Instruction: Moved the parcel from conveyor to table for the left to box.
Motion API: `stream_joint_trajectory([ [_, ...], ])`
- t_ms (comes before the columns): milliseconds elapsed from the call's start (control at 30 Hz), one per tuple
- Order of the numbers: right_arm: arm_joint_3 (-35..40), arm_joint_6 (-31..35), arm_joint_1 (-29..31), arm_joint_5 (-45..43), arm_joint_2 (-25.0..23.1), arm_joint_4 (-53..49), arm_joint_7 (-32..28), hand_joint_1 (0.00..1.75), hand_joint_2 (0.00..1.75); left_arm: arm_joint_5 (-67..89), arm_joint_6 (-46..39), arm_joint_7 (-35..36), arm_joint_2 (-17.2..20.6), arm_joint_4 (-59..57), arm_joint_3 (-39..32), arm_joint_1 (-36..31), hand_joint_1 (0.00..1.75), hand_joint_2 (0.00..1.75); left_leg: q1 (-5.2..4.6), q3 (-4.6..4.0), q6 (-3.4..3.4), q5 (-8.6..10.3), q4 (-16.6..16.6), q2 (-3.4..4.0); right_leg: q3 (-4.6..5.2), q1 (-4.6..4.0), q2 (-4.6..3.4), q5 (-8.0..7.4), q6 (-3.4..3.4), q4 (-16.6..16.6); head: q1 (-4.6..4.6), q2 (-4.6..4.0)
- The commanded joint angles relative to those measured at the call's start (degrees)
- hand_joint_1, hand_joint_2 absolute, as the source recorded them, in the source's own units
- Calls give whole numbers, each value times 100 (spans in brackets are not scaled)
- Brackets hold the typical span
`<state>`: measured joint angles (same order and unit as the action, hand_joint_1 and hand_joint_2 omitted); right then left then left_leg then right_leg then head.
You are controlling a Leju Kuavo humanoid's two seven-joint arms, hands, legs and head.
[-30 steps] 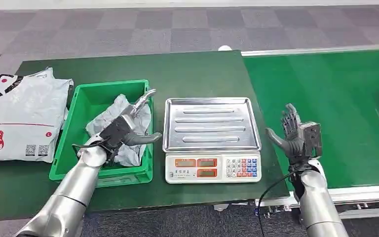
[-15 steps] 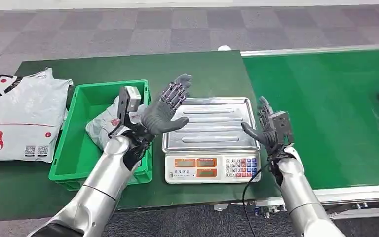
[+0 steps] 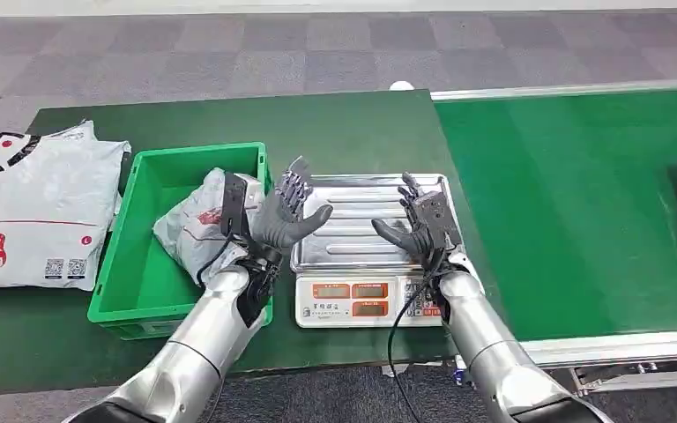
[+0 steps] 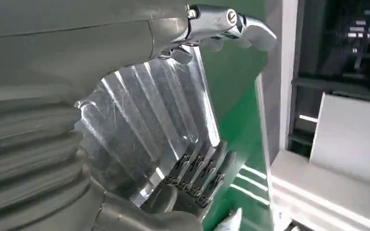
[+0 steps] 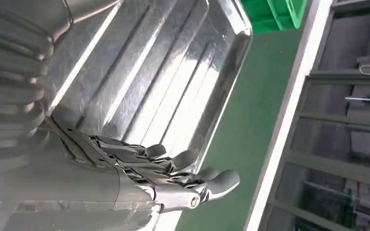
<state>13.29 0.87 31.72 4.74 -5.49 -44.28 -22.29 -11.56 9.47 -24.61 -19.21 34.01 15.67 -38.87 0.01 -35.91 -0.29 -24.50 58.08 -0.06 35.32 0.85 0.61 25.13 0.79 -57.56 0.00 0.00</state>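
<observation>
both empty and spread: left hand and right hand facing each other above scale tray, grey parcel lying in green bin.

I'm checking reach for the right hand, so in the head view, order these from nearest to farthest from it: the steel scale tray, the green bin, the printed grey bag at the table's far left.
From the right hand:
1. Steel scale tray, directly beneath it.
2. Green bin, beyond the left hand, mid-table.
3. Printed grey bag, at the table's far left edge.
</observation>
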Motion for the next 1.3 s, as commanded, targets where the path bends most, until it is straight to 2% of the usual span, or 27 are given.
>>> stream_joint_trajectory([
  [33,335,17,195,-8,-43,432,4,0,175,26,-56,-6,122,-483,191,-138,0,175,2,19,-2,-5,-6,11,-16,-2,-13,0,-4,8,0,0],
  [100,262,72,140,-21,-59,334,-17,0,175,335,-656,-144,166,-357,388,-103,0,175,1,16,-2,-3,-6,8,-14,-1,-10,0,-4,6,0,-2],
  [200,178,646,-71,127,-84,-276,-167,0,175,926,-1735,-390,275,41,546,105,0,175,4,30,-4,-7,-12,11,-27,-4,-14,2,-7,13,0,0],
  [300,174,1124,-381,351,-71,-890,-146,0,175,1243,-2137,-382,355,395,583,316,0,175,4,38,-5,-8,-18,16,-32,-4,-19,3,-8,18,0,0],
  [333,341,1445,-491,723,-14,-1114,-46,0,175,1382,-2347,-361,368,481,616,407,0,175,1,28,-4,-7,-14,12,-22,-2,-15,3,-7,13,0,-2],
  [433,316,1224,-879,625,-55,-1800,48,0,175,1478,-2500,-479,369,598,578,582,0,175,3,34,-3,-9,-15,9,-30,-4,-12,6,-6,15,0,-2],
  [633,460,1304,-1091,808,-49,-2274,170,0,175,1423,-2393,-512,453,742,554,674,0,175,3,24,-7,-16,-7,14,-19,-3,-17,11,-5,8,0,-2],
  [733,490,1313,-1147,817,1,-2443,229,0,175,1033,-1701,-344,533,843,468,718,0,175,3,19,-8,-13,-7,9,-15,-3,-11,11,-5,6,0,0],
  [967,425,1216,-893,801,-107,-2137,208,0,175,1227,-2031,-472,643,1346,422,1023,0,175,4,37,-8,-17,-14,29,-27,-4,-32,9,-7,15,0,0],
  [1133,402,1161,-782,795,-121,-1970,210,0,175,1256,-2096,-440,713,1672,406,1232,0,175,1,16,-7,-13,-5,20,-9,-1,-21,8,-3,4,0,0],
  [1200,419,1137,-748,805,-117,-1859,186,0,175,1222,-2056,-430,700,1707,384,1264,0,175,1,30,-8,-16,-10,27,-21,-1,-29,9,-5,9,0,0],
  [1300,392,1121,-679,751,-142,-1678,48,0,175,866,-1572,-404,690,1687,320,1276,0,175,2,24,-7,-14,-7,22,-17,-2,-24,8,-5,8,0,-2],
])
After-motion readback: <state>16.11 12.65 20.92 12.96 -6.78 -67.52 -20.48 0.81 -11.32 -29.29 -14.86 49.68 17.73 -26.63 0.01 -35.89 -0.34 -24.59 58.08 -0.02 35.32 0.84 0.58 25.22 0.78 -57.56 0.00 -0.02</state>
